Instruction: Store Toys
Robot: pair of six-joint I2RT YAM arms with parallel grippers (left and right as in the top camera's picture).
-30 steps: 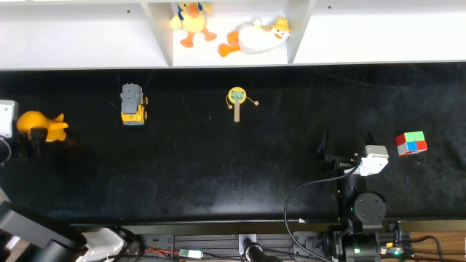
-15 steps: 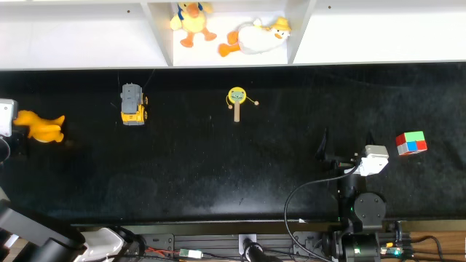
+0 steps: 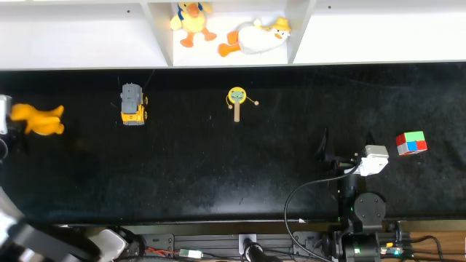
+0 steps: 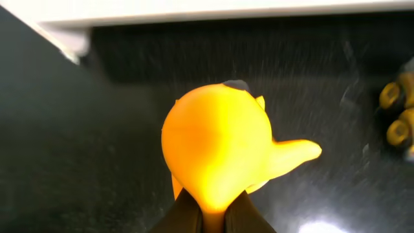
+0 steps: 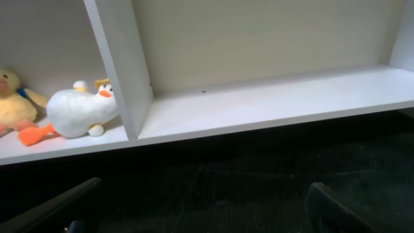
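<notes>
Gleaming smooth, bulbous orange toy (image 4: pixel 217 142).

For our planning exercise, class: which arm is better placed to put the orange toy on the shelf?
Left. The left gripper is shut on the orange toy, at the table's left end with the white shelf just ahead. The right gripper is open, empty, and far off near the colour cube.

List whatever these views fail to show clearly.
Left gripper: fingertips covered by the orange toy in the left wrist view; cut by the left edge in the top view.
Toy truck: cut by the left wrist view's edge.
Yellow plush duck: cut by the right wrist view's edge.
Rattle: face too small, top view.
</notes>
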